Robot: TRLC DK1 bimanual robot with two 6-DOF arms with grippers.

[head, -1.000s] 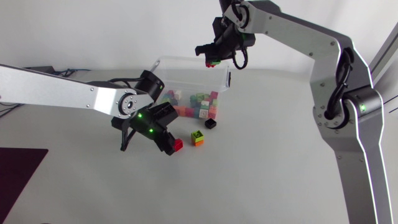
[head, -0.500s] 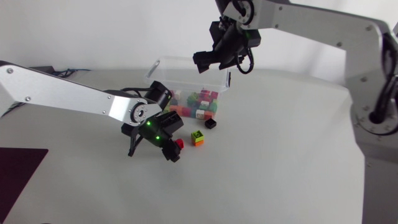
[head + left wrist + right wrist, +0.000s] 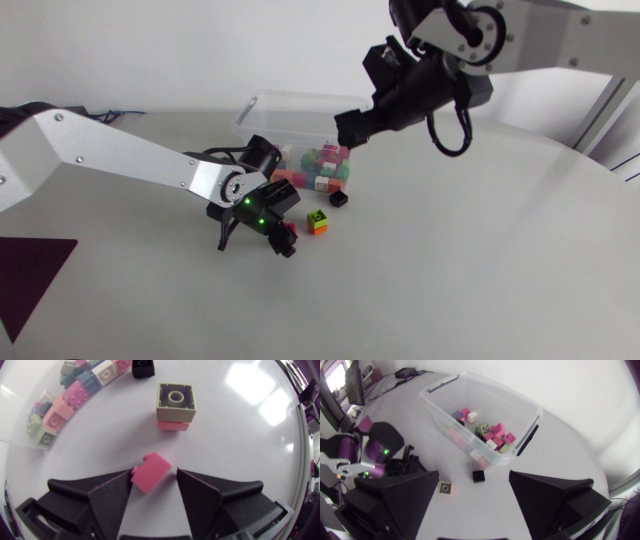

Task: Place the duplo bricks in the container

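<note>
A clear plastic container (image 3: 262, 104) (image 3: 436, 392) at the back of the table holds several coloured duplo bricks (image 3: 322, 166) (image 3: 54, 418). In front of it lie a black brick (image 3: 339, 198) (image 3: 142, 367) (image 3: 478, 475) and a green brick stacked on an orange one (image 3: 318, 221) (image 3: 175, 402) (image 3: 445, 488). A red brick (image 3: 289, 230) (image 3: 150, 472) lies on the table between the fingers of my left gripper (image 3: 283, 238) (image 3: 154, 473). One finger touches a corner of it, the other stands just off it. My right gripper (image 3: 352, 128) (image 3: 474, 478) hangs open and empty high in front of the container.
A dark purple mat (image 3: 30, 275) lies at the table's front left edge. My left arm (image 3: 385, 450) shows in the right wrist view beside the container. White tabletop stretches to the right and front of the loose bricks.
My right gripper opened, the brick it held over the container is gone from it, and the arm swung right and toward the front. My left gripper's fingers spread apart around the red brick.
</note>
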